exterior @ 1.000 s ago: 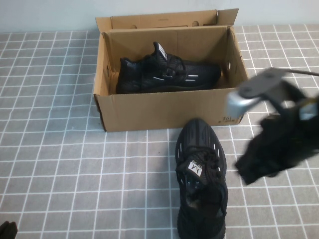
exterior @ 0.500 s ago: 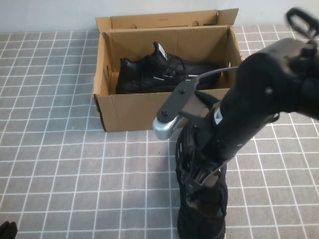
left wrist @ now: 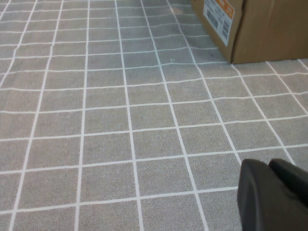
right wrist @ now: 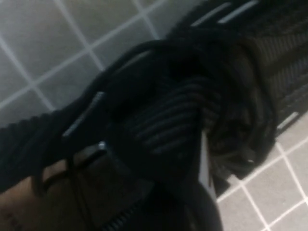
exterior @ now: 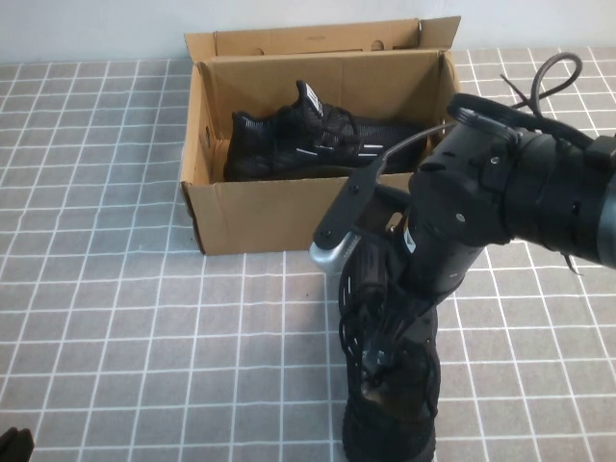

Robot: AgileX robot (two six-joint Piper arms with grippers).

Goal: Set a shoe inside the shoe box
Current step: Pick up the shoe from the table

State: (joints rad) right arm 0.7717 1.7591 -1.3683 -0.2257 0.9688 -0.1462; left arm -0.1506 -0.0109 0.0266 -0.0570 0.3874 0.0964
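The black knit shoe [exterior: 387, 423] lies on the table in front of the shoe box [exterior: 289, 217], toe toward the box. My right arm covers its middle and its tongue label. My right gripper [exterior: 383, 358] reaches down into the laces and opening of the shoe. The right wrist view is filled with the shoe's [right wrist: 192, 96] black knit and laces at very close range. My left gripper [exterior: 13, 445] is parked at the near left corner of the table, its fingertips [left wrist: 257, 192] together and holding nothing.
The shoe box is open, its flap lid standing at the back. A second black shoe [exterior: 318, 144] sits upright inside. A box corner with an orange label shows in the left wrist view [left wrist: 260, 29]. Grey tiled table [exterior: 115, 318] lies all around.
My right arm swung in from the right edge to above the shoe, then went lower, with the gripper down at the shoe's laces. The shoe has not moved.
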